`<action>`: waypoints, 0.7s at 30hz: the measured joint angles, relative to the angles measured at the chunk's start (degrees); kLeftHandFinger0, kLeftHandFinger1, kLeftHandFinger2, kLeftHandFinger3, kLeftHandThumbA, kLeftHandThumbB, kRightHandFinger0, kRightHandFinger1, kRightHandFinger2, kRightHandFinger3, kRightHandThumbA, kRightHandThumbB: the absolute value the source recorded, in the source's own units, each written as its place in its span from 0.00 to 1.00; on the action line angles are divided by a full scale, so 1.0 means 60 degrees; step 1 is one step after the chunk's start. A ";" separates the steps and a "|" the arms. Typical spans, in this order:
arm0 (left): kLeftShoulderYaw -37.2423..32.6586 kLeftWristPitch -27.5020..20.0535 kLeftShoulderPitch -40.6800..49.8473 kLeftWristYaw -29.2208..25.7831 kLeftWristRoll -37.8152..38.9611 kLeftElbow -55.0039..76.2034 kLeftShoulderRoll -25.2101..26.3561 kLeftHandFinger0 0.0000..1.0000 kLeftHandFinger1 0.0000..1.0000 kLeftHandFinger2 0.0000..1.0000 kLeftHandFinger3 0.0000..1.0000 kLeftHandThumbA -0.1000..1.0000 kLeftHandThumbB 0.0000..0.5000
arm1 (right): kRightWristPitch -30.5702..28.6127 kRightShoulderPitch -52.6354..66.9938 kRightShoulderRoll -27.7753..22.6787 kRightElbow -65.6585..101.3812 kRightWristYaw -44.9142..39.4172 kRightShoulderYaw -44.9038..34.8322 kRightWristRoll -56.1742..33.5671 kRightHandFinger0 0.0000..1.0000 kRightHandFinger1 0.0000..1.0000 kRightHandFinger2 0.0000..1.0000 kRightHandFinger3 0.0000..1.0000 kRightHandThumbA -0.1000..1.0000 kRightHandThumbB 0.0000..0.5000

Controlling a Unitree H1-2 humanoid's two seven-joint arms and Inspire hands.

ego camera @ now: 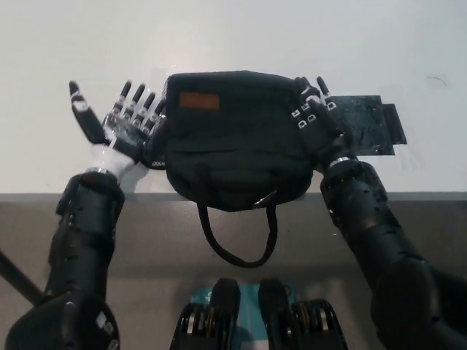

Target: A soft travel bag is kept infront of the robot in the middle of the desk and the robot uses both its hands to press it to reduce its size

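The black soft travel bag (237,138) lies on the white tabletop (292,36) at the middle of its near edge, closed, so its contents cannot be seen. An orange-brown label (199,100) shows on its top toward the far left corner. Its loop handles (237,237) hang over the near edge of the tabletop.

The bag sits between the two robot hands. The left robot hand (120,127) is just beside the bag's left side, palm up, fingers spread wide and holding nothing; whether its fingertips touch the bag's mesh side is hard to tell. The right robot hand (315,117) lies against the bag's right side, fingers extended and apart, gripping nothing.

A dark taped patch (368,127) lies flat on the tabletop just right of the right robot hand.
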State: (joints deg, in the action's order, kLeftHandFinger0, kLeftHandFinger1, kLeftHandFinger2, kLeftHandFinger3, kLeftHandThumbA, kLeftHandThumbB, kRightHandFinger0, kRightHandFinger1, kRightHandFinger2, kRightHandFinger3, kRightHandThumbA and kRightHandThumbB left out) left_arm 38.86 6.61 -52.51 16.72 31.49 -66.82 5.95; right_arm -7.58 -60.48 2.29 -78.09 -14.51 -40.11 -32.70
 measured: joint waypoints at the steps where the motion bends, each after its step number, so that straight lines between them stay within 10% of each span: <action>1: 0.0001 -0.0019 0.0026 0.0007 0.0052 -0.0146 0.0022 1.00 1.00 1.00 1.00 1.00 0.47 | 0.0058 0.0001 -0.0007 -0.0010 -0.0005 -0.0087 -0.0081 1.00 1.00 1.00 1.00 1.00 0.47; 11: -0.1841 0.0167 0.0452 0.0137 -0.0140 0.1656 -0.0287 1.00 1.00 1.00 1.00 1.00 0.58 | 0.0114 0.0162 -0.0025 0.0379 -0.0157 0.0312 -0.0128 1.00 1.00 1.00 1.00 1.00 0.49; 19: -0.3306 0.0598 0.0899 0.0132 -0.0480 0.4091 -0.0254 1.00 1.00 1.00 1.00 1.00 0.46 | 0.0150 0.1090 0.0134 0.3288 -0.0111 0.1346 0.0111 1.00 1.00 1.00 1.00 1.00 0.58; 21: -0.3504 0.0662 0.1084 0.0123 -0.0578 0.4497 -0.0216 1.00 1.00 1.00 1.00 1.00 0.57 | 0.0182 0.1410 0.0190 0.4069 -0.0040 0.1563 0.0218 1.00 1.00 1.00 1.00 1.00 0.56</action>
State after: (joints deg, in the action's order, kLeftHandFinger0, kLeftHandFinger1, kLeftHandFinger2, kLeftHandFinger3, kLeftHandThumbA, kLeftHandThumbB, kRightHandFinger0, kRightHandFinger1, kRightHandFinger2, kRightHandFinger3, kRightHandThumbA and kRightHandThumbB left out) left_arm 17.84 10.58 -46.00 17.46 28.02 -39.83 4.65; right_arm -6.49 -52.02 3.43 -53.68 -14.75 -30.73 -31.39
